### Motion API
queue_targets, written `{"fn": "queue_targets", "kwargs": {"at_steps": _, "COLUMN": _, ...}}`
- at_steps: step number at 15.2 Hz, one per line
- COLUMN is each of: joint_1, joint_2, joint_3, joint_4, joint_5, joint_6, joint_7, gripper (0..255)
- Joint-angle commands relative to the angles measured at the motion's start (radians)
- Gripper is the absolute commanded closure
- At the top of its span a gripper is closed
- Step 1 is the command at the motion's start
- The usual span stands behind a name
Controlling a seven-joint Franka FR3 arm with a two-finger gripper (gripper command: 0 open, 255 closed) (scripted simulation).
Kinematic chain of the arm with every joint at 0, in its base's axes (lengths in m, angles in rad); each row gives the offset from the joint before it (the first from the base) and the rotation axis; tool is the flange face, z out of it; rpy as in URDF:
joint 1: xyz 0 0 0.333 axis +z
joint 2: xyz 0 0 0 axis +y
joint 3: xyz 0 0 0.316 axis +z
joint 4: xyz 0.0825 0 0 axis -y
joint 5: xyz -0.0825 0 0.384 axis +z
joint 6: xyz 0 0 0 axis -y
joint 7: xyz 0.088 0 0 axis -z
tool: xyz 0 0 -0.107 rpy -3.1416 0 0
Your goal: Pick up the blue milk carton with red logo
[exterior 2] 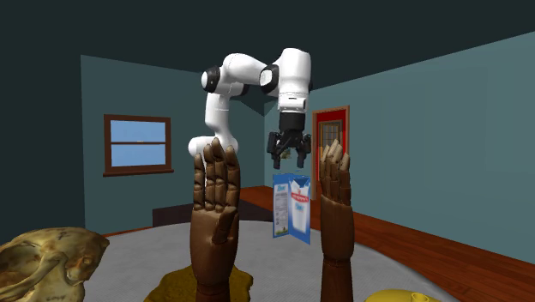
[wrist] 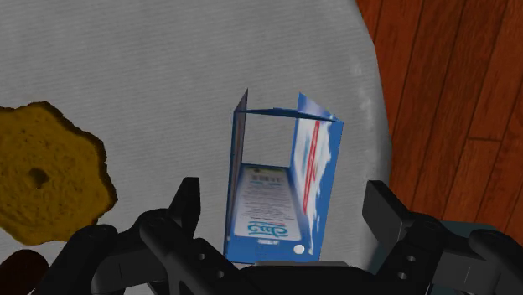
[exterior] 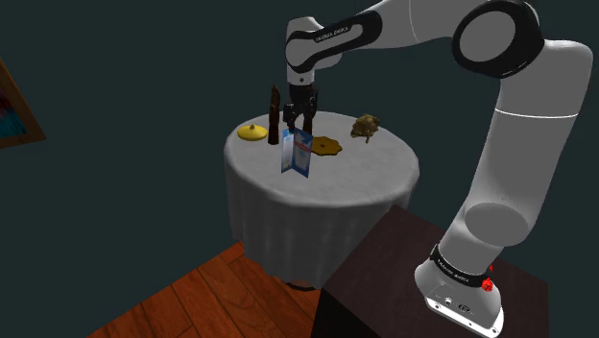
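The blue and white milk carton with a red stripe stands upright near the edge of the round cloth-covered table. My black gripper hangs just above its top, open. In the second exterior view the gripper hovers over the carton with a small gap. In the wrist view the carton sits between the spread fingers, which do not touch it; the gripper is centred over it.
A dark wooden hand stands close behind the carton. A yellow lid-like piece, a flat brown disc and an animal skull also sit on the table. The table edge and wooden floor lie near the carton.
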Motion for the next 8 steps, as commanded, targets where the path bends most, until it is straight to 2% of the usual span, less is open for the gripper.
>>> {"fn": "queue_targets", "kwargs": {"at_steps": 1, "joint_1": 0.000, "joint_2": 0.083, "joint_3": 0.000, "joint_4": 0.081, "joint_5": -0.004, "joint_6": -0.007, "joint_7": -0.005, "gripper": 0}}
{"fn": "queue_targets", "kwargs": {"at_steps": 2, "joint_1": 0.000, "joint_2": 0.118, "joint_3": 0.000, "joint_4": 0.116, "joint_5": -0.006, "joint_6": -0.011, "joint_7": -0.008, "gripper": 0}}
{"fn": "queue_targets", "kwargs": {"at_steps": 8, "joint_1": 0.000, "joint_2": 0.141, "joint_3": -0.001, "joint_4": 0.067, "joint_5": -0.006, "joint_6": 0.060, "joint_7": -0.006, "gripper": 0}}
